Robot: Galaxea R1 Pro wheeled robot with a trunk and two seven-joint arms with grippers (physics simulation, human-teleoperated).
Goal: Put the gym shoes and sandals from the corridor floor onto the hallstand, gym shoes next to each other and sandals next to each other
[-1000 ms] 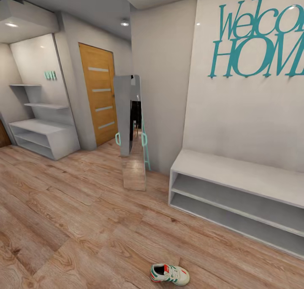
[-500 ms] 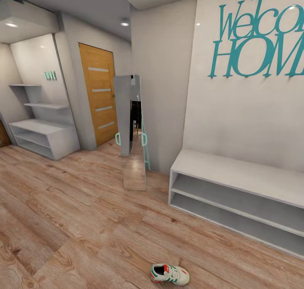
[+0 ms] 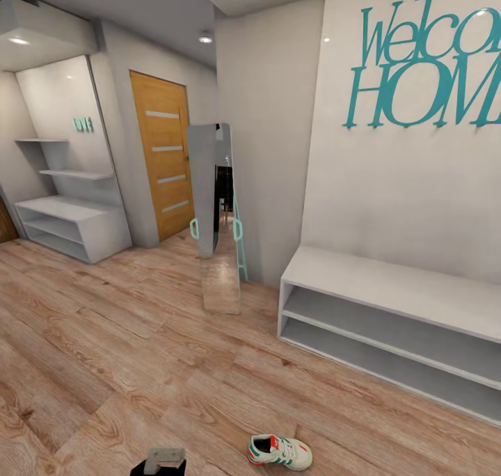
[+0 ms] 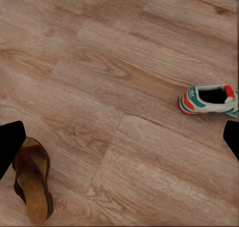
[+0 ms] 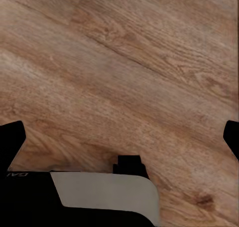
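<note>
head view looks down a hallway: one gym shoe [image 3: 280,452] lies on the corridor floor [image 3: 125,365] at about six o'clock, on its sole, well apart from the hallstand [image 3: 66,222], which stands far off at nine o'clock against the wall with two staggered shelves above its flat top. a plain white bench [image 3: 396,323] with two open shelf levels sits at four o'clock under teal lettering [image 3: 424,65] on the wall, and a tall standing mirror [image 3: 219,218] leans at the wall corner near twelve o'clock, just beside an orange-brown door [image 3: 163,152]. at seven o'clock, at the frame's lower edge, a small grey and black part of the left arm [image 3: 161,460] pokes in, near the gym shoe but not touching it. left wrist view shows the left gripper [image 4: 119,142] with its dark fingertips [image 4: 9,145] spread wide at opposite edges, nothing between them but planks; the gym shoe [image 4: 209,99] lies on the floor, and one brown sandal [image 4: 34,179] rests on the floor with its tan footbed up, partly behind one fingertip. right wrist view shows the right gripper [image 5: 119,137] likewise spread apart and empty, over bare planks, with a grey and black part of the robot's body [image 5: 99,197] below it.
</note>
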